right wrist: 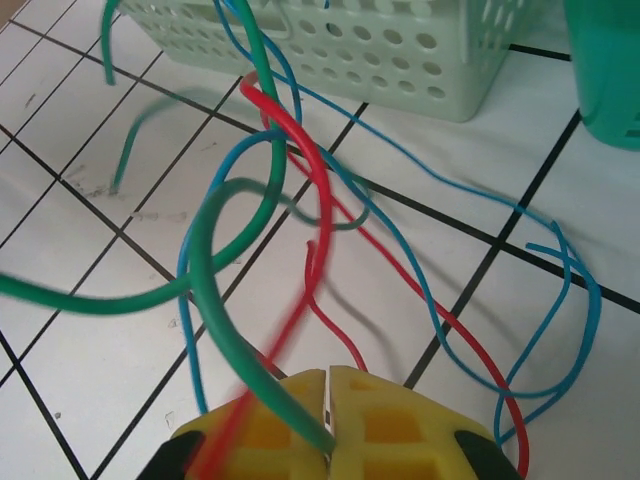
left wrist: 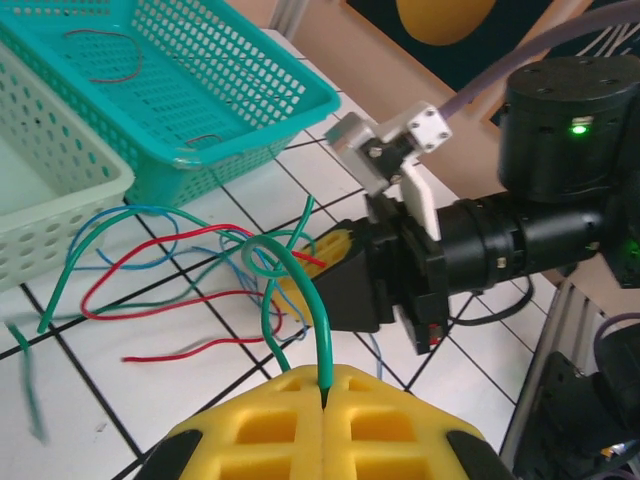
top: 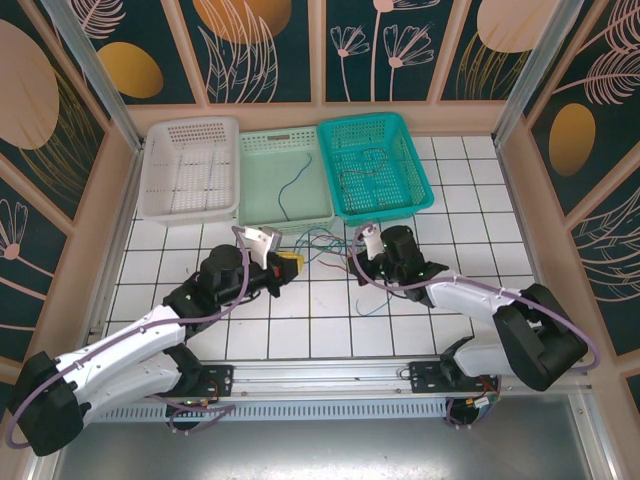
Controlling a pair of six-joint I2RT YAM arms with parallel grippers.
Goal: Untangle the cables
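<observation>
Here, left arm (top: 130, 340): reaches from lower left; left gripper (top: 287, 263) points right.
Left fingers (left wrist: 380, 392): clamped on a green cable (left wrist: 322, 340).
Right arm (top: 470, 300): folds in from lower right; right gripper (top: 354, 262) faces it.
Right fingers (right wrist: 390, 397): pinching a green strand (right wrist: 203, 290).
Cables (top: 322, 243): tangled on tiles (top: 300, 325) between the grippers, below the pale green basket (top: 285, 215).

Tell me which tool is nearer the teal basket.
Right. The right tool sits just in front of the teal basket's near-left corner. The left tool is further left, in front of the pale green basket. Both are shut on green cable.
</observation>
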